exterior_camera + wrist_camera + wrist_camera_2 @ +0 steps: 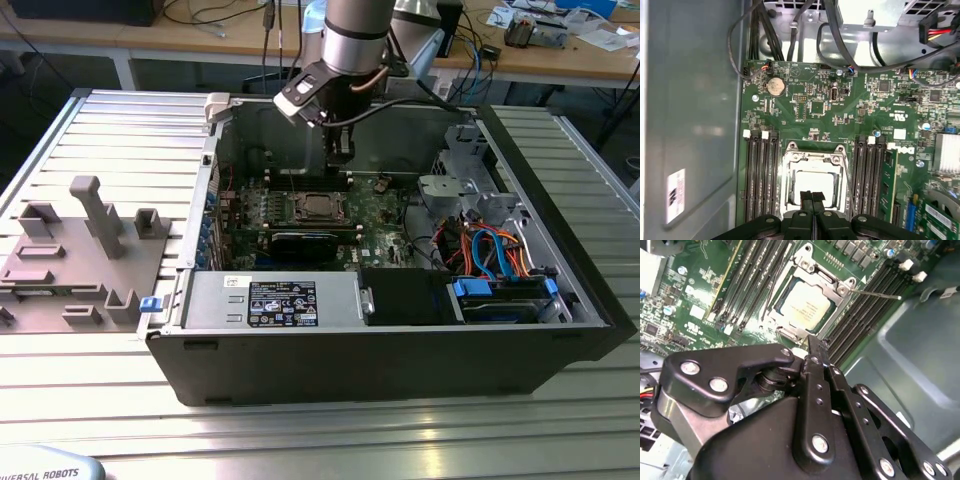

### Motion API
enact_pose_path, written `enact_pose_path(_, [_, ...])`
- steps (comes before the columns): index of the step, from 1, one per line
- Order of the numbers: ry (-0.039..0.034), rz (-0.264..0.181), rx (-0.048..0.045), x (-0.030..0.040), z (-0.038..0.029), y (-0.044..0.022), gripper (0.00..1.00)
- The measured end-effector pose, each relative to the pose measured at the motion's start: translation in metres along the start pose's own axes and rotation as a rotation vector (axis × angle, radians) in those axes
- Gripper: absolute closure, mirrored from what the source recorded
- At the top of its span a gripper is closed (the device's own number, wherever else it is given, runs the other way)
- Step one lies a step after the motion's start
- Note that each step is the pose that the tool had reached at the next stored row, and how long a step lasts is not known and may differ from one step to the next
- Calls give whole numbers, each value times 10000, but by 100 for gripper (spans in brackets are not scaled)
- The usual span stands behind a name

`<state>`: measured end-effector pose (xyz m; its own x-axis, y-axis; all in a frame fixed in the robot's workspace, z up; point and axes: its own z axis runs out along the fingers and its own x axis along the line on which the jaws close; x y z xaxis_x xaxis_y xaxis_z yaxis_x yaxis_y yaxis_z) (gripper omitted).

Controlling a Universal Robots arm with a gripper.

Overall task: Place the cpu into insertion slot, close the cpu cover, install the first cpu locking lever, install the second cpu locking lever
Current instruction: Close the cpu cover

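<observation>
The claw (812, 196), fingers pressed together, hovers just above the chip (807, 307). The chip lies in its socket (774, 315) on the green board (805, 107), framed by the metal cover (832, 285) (1 thin lever (875, 292) juts sideways).

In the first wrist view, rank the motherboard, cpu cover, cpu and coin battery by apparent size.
1. motherboard
2. cpu cover
3. cpu, inside the cover's cut-out
4. coin battery
All sit on one board, so nearness hardly matters.

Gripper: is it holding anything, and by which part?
Nothing is held: the gripper has its jaws shut together, empty, above the seated cpu.
</observation>
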<state>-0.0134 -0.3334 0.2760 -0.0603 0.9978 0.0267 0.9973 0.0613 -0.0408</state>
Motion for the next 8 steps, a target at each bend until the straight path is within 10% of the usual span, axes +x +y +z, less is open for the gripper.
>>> enact_pose_path(8, [0, 1, 10, 0, -19, 0, 89])
